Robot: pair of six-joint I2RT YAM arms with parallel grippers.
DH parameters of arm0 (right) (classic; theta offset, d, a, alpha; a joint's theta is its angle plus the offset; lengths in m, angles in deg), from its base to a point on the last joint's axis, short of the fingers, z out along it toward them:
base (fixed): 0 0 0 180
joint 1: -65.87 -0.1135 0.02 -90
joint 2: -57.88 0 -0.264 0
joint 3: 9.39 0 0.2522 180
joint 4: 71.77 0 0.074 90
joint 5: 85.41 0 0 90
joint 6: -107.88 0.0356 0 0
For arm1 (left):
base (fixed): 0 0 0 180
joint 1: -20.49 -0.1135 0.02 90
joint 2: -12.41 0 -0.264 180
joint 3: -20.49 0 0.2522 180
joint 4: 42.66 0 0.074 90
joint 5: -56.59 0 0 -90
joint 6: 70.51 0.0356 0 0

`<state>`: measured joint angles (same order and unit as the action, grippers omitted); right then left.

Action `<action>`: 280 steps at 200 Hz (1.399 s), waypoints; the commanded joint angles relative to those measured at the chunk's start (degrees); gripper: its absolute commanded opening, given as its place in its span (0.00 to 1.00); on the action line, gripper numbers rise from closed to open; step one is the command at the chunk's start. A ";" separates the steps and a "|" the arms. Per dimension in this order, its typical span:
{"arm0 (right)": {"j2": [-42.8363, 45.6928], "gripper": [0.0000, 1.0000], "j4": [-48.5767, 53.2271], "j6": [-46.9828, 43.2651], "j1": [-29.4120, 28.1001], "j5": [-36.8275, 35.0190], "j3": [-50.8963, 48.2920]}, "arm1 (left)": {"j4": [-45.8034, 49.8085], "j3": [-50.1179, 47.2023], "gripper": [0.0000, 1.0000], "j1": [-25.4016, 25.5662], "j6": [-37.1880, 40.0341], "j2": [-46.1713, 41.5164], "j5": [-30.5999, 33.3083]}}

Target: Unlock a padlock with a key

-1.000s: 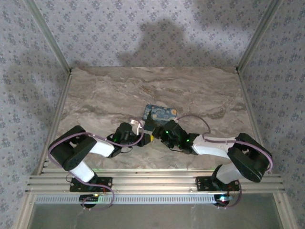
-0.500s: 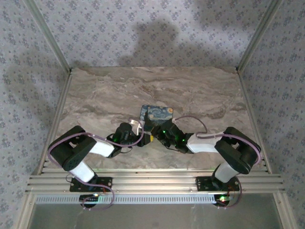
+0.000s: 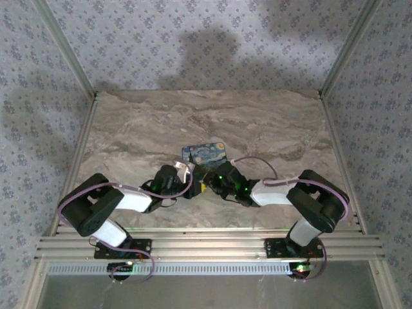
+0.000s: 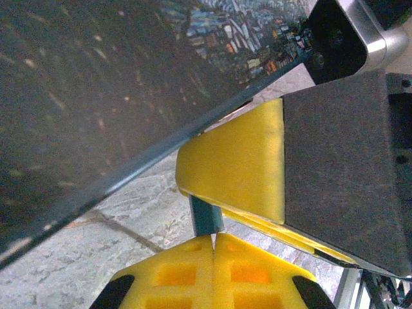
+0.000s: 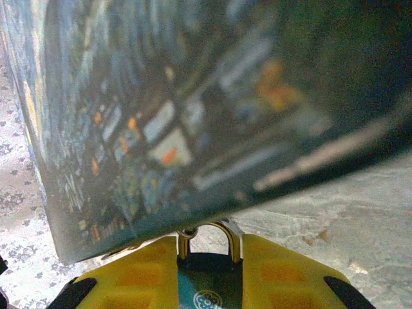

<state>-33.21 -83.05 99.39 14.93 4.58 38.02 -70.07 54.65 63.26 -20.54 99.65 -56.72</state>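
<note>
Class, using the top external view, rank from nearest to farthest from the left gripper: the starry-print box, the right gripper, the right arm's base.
From the left gripper:
1. right gripper, directly beside it, rightward.
2. starry-print box, just behind both.
3. right arm's base, near edge, far right.

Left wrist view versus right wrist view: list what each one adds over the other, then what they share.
Left wrist: the left gripper shut at the end of a thin teal strip, the padlock's body, with the other arm's yellow finger close beside it. Right wrist: the right gripper shut on a teal padlock. Both: the starry-patterned card overhead and the marble table.
</note>
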 commanded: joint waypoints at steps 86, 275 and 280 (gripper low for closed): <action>-0.76 0.00 0.86 2.21 -0.92 -3.59 3.48 | 6.10 -2.91 0.32 -1.99 -0.66 -10.78 0.10; -2.17 0.00 -0.38 3.69 -2.05 -2.76 5.20 | -2.01 -2.25 0.29 -2.07 -1.83 -4.28 0.78; -2.16 0.00 -0.60 3.86 -2.13 -2.72 5.12 | -2.64 -2.46 0.29 -2.11 -2.01 -4.20 0.96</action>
<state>-34.92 -82.11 101.56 13.46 2.79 41.78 -68.60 51.96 61.38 -21.96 94.50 -56.48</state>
